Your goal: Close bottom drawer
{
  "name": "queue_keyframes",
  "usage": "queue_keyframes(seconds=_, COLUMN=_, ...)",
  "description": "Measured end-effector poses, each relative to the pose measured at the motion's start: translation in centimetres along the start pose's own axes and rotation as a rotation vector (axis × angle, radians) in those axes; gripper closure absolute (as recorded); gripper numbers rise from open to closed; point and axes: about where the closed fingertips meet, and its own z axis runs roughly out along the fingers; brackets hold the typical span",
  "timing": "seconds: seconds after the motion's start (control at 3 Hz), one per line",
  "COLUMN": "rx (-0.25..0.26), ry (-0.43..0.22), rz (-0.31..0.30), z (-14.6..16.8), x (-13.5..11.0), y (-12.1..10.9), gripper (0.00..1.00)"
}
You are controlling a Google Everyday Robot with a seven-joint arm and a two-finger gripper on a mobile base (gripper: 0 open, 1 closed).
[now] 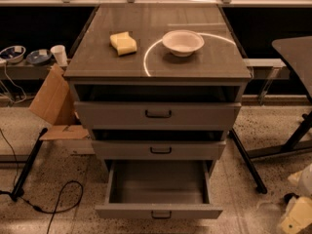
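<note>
The bottom drawer (157, 189) of the grey cabinet is pulled far out, showing a plain grey inside with nothing in it. Its narrow front panel (122, 211) carries a small dark bar handle (161, 214) near the lower edge of the camera view. The two drawers above stand slightly out, each with a dark handle. My gripper (295, 219) shows only as pale cream parts low in the bottom right corner, well to the right of the drawer and apart from it.
On the cabinet top (97, 65) lie a yellow sponge (123, 43) and a white bowl (183, 42). A cardboard piece (51, 99) leans at the left. A black cable (58, 201) lies on the floor. Black table legs (248, 162) stand at the right.
</note>
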Motion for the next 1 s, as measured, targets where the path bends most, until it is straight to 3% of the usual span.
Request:
queue_keyframes(seconds=0.33, rx=-0.114, ry=-0.07, rz=0.154, z=7.6, x=4.1, y=0.1, gripper=0.0)
queue_keyframes(seconds=0.67, rx=-0.114, ry=-0.07, rz=0.154, z=7.6, x=4.1, y=0.1, gripper=0.0)
queue_keyframes(seconds=1.0, rx=-0.168, ry=-0.082, rz=0.169, z=9.1, x=3.6, y=-0.1, gripper=0.0)
